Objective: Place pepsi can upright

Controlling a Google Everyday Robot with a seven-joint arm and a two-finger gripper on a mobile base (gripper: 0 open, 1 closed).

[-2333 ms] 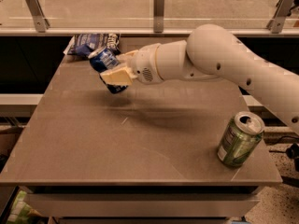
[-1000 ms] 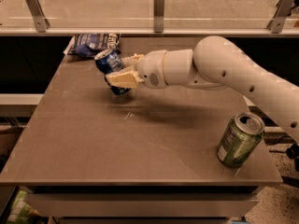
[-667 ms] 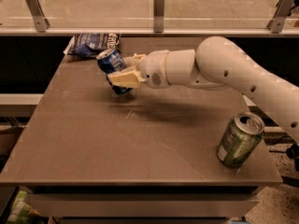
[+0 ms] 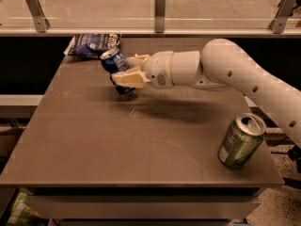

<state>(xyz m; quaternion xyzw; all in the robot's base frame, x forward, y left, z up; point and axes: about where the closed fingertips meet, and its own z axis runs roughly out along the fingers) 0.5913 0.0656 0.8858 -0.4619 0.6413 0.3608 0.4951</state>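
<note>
The pepsi can (image 4: 114,63) is dark blue with white markings and a silver top. It stands tilted, top leaning left, on the far left part of the brown table (image 4: 117,145). My gripper (image 4: 123,70) reaches in from the right on a white arm. Its cream fingers (image 4: 128,79) are closed around the can's middle, one in front and one behind. The can's bottom is at or just above the table surface; I cannot tell if it touches.
A flat blue and white snack bag (image 4: 92,44) lies at the table's far left edge, just behind the can. A green can (image 4: 240,141) with a silver top stands near the front right corner. A glass rail runs along the back.
The gripper and can have shifted slightly right and a little lower toward the table. The can stays gripped and still tilted.
</note>
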